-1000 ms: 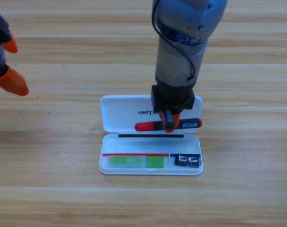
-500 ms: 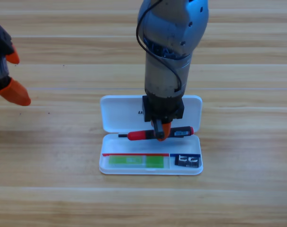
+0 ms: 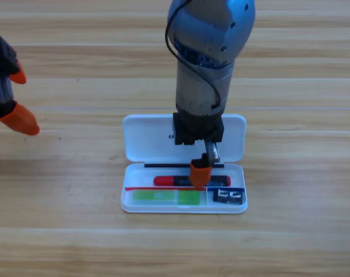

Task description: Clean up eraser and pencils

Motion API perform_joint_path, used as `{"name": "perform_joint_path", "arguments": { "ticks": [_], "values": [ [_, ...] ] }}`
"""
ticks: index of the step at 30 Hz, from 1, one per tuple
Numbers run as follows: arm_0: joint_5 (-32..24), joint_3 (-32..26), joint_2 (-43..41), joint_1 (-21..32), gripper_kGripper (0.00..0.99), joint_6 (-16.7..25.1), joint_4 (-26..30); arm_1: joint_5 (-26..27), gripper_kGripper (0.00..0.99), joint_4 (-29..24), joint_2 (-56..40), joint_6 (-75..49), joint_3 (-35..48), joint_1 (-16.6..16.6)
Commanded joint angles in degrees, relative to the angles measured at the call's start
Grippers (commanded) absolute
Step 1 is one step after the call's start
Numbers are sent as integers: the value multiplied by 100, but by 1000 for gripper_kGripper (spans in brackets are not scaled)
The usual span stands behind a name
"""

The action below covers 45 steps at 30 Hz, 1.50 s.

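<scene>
The white case (image 3: 145, 140) lies open in the middle of the table. In its tray lie the light green pencil (image 3: 166, 197) and, at the right end, the dark eraser (image 3: 229, 197). The red-and-black pencil (image 3: 169, 180) lies lengthwise in the tray just above them. My right gripper (image 3: 201, 176) points straight down from the top and is open over that pencil near its middle. My left gripper (image 3: 13, 95) waits at the left edge, open and holding nothing.
The case's lid (image 3: 233, 130) lies flat behind the tray, partly under the right arm. Bare wooden table surrounds the case on all sides.
The right gripper has carried the red-and-black pencil from above the lid down toward me into the tray. The left gripper has drifted slightly.
</scene>
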Motion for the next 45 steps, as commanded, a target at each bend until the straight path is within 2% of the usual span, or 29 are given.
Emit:
{"name": "perform_joint_path", "arguments": {
  "ticks": [1, 5, 9, 12, 14, 17, 19, 25, 29, 33, 36, 38, 39, 45],
  "values": [
    [-87, 139, -54, 114, 990, 61, -80, 194, 946, 445, -1056, 129, 88, 53],
    [-149, 24, -54, 114, 990, 52, -106, 467, 946, 454, -1988, 402, 255, 44],
    [-166, -195, 78, 114, 990, 34, -194, 1222, 946, 445, -2744, 683, 580, -219],
    [-228, -301, 271, 202, 990, 43, -528, 1767, 946, 260, -3236, 692, 1177, -342],
    [-272, -336, 526, 281, 988, 61, -880, 1899, 946, -293, -3737, 762, 1916, -342],
    [-395, -336, 939, 465, 983, 113, -1460, 1917, 946, -1427, -4580, 1008, 3137, -342],
    [-571, -310, 1238, 588, 974, 184, -1829, 1917, 946, -1946, -5002, 1149, 3717, -342],
    [-1133, -90, 1985, 817, 917, 228, -2857, 1934, 946, -2710, -5503, 1360, 4693, -342],
    [-1326, -11, 2310, 834, 792, 272, -3174, 2119, 946, -2737, -5530, 1412, 4851, -342],
    [-1529, 16, 2477, 834, 597, 395, -3314, 2242, 946, -2737, -5547, 1421, 4895, -342],
    [-1740, 33, 2574, 808, 316, 535, -3411, 2242, 946, -2745, -5547, 1430, 4878, -342],
    [-1845, 86, 2618, 773, 72, 526, -3516, 2268, 946, -2745, -5556, 1430, 4878, -342],
    [-1889, 139, 2618, 746, 0, 491, -3604, 2295, 946, -2745, -5556, 1439, 4878, -342],
    [-2276, 306, 2680, 588, 0, 307, -3842, 2427, 946, -2754, -5565, 1465, 4878, -342]
  ]
}}
